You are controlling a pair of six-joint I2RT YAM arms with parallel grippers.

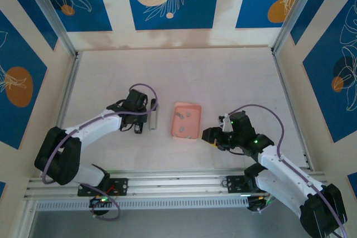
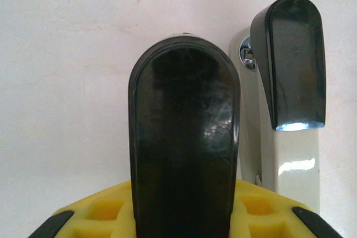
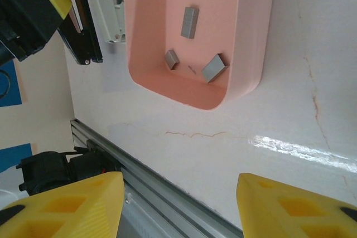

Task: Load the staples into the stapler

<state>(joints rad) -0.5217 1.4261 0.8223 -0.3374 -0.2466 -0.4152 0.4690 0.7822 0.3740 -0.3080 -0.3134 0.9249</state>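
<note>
The left tool is clamped on the stapler, apparently to steady it and set it upright on the counter. The staples lie loose in the pink tray nearby. The right tool, jaws apart and empty, hovers at the tray's near end, probably lining up on a strip.

Top external: high and behind the arm bases, looks down on the whole white tabletop. Left wrist: extremely close, facing the black stapler in its jaws. Right wrist: low and near, angled down and leftward at the pink rectangular plastic tray. The top and right wrist views share the tray and stapler.
</note>
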